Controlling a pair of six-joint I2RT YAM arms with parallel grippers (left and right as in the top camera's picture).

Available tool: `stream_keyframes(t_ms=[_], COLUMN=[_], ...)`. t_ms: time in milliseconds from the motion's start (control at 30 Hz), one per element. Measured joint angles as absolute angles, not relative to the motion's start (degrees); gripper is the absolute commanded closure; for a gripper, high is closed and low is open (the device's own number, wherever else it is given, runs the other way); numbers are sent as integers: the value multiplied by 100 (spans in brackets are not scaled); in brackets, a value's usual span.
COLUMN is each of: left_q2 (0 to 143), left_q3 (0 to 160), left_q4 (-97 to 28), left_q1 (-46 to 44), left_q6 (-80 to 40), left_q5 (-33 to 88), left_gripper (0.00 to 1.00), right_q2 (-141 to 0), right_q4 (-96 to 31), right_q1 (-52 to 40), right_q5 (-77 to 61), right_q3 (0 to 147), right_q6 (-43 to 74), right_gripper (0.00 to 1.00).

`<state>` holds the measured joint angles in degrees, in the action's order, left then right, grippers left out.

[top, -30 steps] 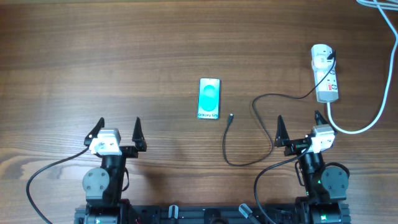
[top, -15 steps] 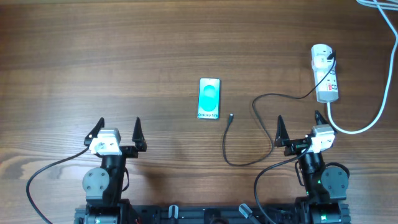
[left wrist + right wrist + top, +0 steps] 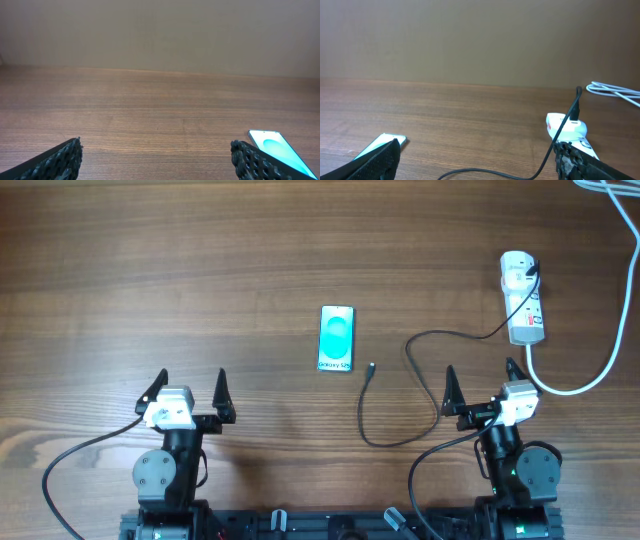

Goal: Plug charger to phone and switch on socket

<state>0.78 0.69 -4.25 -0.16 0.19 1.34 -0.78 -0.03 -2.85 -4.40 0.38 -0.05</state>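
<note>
The phone (image 3: 337, 338) lies flat mid-table with its teal screen up; it also shows at the lower right of the left wrist view (image 3: 275, 145) and the lower left of the right wrist view (image 3: 387, 141). The charger cable (image 3: 415, 395) loops from the socket (image 3: 523, 299) at the back right to its small connector tip (image 3: 371, 367), which lies just right of the phone. The cable also crosses the right wrist view (image 3: 560, 135) up to the socket (image 3: 567, 128). My left gripper (image 3: 190, 388) is open and empty at the front left. My right gripper (image 3: 480, 378) is open and empty, in front of the socket.
The socket's thick white cord (image 3: 600, 370) curves along the right edge of the table and off the back right corner. A plain wall stands beyond the table's far edge in both wrist views.
</note>
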Motion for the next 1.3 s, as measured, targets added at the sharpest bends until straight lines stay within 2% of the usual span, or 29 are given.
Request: stream_keyframes(t_ms=[167,267,400,700,833,967,1033,1200,1233,1267,1300], left_q2=[78,80,80,80,115,506,1072,3162,3879,4206,4899], left_q3=[69,69,58,38,259,965,1745,4211,5063,5378,6152], left_q4=[-381,-257,189,2082,1968,1286,523,-2244,-3358,-3610,-4668], left_q1=[-14,-16,-21,-21,-21,-21,-21,-25,-25,-25,-25], left_q6=[-113,-1094,-2143,-2652,-2692,-2604,-2259,-1391,-1275,-1197,-1157], left_q5=[436,1527,2307,2668,2670,2668,2679,2670,2635,2596,2541], left_gripper=[0,0,0,0,0,0,0,0,0,0,0], right_q2=[-78,-78,-78,-78,-78,-78,-78,-78,-78,-80,-78], right_q4=[-3,-3,-5,-3,-5,-3,-5,-3,-12,-5,-14], right_q1=[-285,-285,-285,-285,-285,-285,-283,-283,-285,-285,-285], right_q5=[-443,-443,-443,-443,-443,-443,-443,-440,-440,-440,-440], right_q3=[38,38,38,38,38,38,38,38,38,38,36], right_q6=[-5,-8,-5,-5,-5,-8,-5,-5,-8,-5,-8], right_gripper=[0,0,0,0,0,0,0,0,0,0,0])
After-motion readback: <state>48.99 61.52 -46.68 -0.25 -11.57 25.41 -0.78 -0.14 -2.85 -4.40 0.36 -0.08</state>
